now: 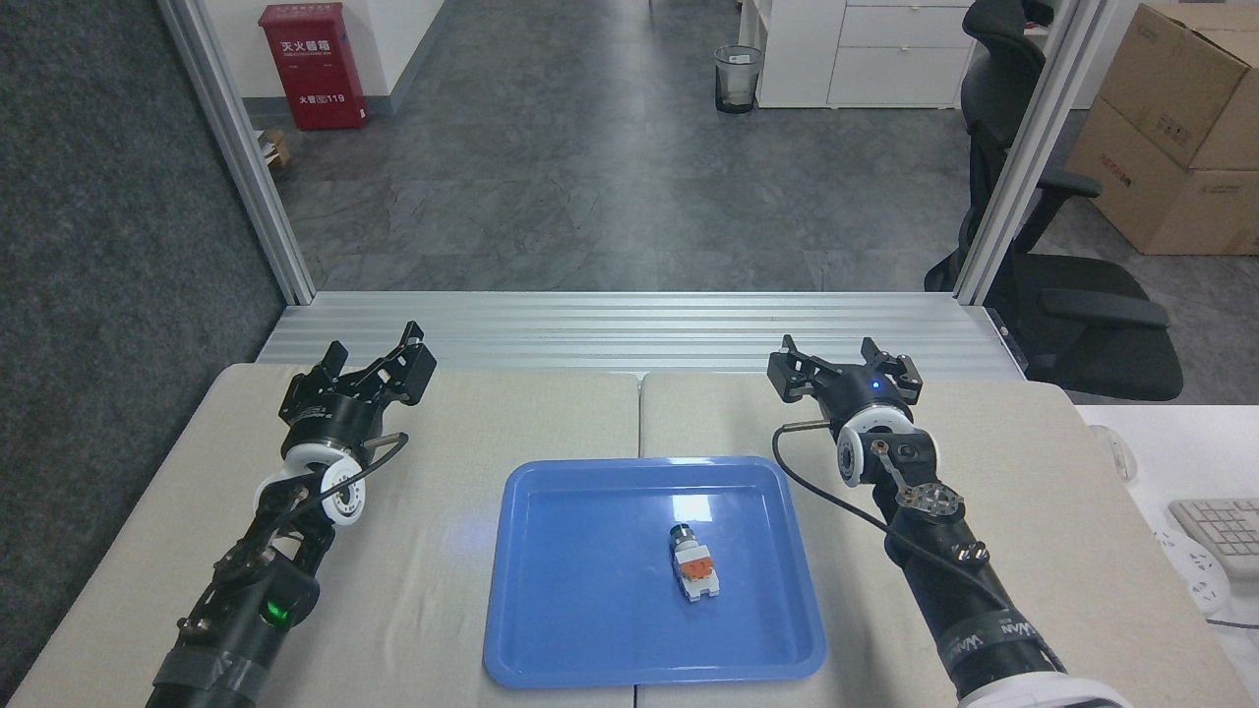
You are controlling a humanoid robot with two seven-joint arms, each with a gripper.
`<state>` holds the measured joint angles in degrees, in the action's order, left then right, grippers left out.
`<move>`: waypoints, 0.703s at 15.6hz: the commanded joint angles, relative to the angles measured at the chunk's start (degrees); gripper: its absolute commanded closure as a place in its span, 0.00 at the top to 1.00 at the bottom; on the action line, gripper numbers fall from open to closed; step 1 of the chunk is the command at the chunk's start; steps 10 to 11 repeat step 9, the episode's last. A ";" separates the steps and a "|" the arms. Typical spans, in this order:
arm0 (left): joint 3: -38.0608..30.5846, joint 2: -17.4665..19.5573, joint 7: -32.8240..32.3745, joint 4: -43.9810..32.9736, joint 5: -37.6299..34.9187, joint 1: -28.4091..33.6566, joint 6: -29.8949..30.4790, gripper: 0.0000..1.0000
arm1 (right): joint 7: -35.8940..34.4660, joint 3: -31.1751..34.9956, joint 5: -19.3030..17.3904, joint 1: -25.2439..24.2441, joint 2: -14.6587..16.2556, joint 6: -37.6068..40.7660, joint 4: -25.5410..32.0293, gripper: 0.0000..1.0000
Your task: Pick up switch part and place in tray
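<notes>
Switch part (pixel 693 570) lies flat on the floor of the blue tray (pixel 551 629), right of the tray's centre, its dark round end pointing away from the robot and its white block toward the robot. Nothing touches it. It sits below and to the left of the right gripper (pixel 844 366), well apart from it, and well to the right of the left gripper (pixel 377 366).

Right gripper: hovers over the table (pixel 1033 492) beyond the tray's far right corner, jaws spread wide, holding nothing. Left gripper: hovers over the table to the left of the tray's far corner, jaws parted, also empty.

Finding: the part is inside the tray and both grippers are clear of it, so the placement appears complete. In my judgement the step in hand is the retreat of the right arm to a resting pose.

Recommendations for doing this well:
- Keep the right gripper spread and high enough to pass over the tray's raised rim, so the tray is not nudged.
- Mind the black cable (pixel 816 501) looping from the right wrist; it hangs near the tray's right edge and could catch the rim if the arm swings low.
- Leave the left arm where it is; it has no part to play.
- The part looks light and could slide on the glossy floor if the tray is knocked.
</notes>
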<state>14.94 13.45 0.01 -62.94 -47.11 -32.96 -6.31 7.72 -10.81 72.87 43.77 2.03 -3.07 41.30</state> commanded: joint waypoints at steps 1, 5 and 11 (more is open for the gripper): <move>0.00 0.00 -0.01 0.01 0.00 0.00 -0.02 1.00 | -0.77 -0.09 -0.18 -1.40 0.77 -0.18 5.19 0.98; 0.00 0.00 -0.01 0.01 0.00 0.00 -0.02 1.00 | -3.84 -0.18 -0.53 -1.93 1.39 -0.18 7.54 0.98; 0.00 0.00 -0.01 0.01 0.00 0.00 -0.02 1.00 | -6.82 0.52 -0.53 -6.57 5.69 -0.27 18.19 0.99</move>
